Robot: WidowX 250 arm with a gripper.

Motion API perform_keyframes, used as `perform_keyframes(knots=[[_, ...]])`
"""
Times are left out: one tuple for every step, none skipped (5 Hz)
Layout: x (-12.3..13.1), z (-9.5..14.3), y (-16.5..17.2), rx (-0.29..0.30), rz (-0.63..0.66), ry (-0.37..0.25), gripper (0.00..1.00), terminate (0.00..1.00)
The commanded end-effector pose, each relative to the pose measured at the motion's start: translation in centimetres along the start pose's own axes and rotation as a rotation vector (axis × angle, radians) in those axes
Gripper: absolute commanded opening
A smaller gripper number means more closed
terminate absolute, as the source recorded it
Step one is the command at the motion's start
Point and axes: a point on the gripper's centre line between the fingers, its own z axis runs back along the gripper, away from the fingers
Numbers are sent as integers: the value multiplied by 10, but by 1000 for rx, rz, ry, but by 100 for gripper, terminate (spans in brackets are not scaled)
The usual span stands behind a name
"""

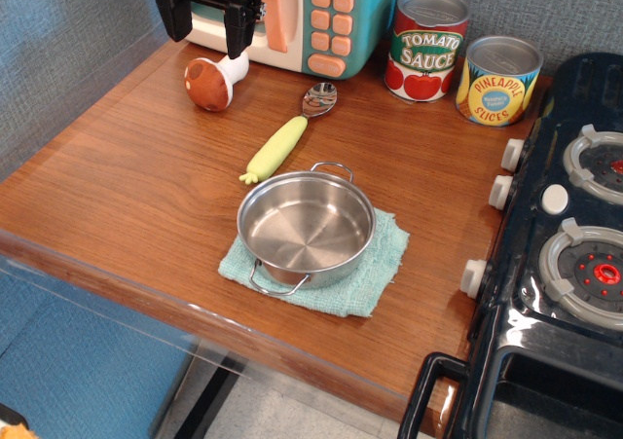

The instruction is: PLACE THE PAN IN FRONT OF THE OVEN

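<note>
Pan (306, 230) on teal cloth (375, 274), pincer (206, 25) open by oven (331, 20)

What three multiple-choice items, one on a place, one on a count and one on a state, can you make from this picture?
1. On what does the pan stand?
A. the stove
B. a green cloth
C. the oven

2. How many tin cans are on the table?
A. one
B. two
C. four

3. What is inside the pan?
A. nothing
B. a spoon
C. a mushroom

Key:
1 B, since the green cloth shows under the pan.
2 B, since only the tomato sauce can and the pineapple can stand there.
3 A, since its bare steel bottom shows.
</note>
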Motion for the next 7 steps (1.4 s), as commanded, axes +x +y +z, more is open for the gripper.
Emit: perform_keyframes(knots=[[0,0,0,0,0,0,100,0],[-28,19,-26,-49,-73,-28,100,0],[-56,29,-45,-82,-147,-30,100,0],[-92,33,-59,-97,-194,1,100,0],[-108,17,-67,-55,-170,28,100,0],[-112,-9,-74,-25,-114,45,100,0],[-117,-21,-83,-27,-75,12,100,0]])
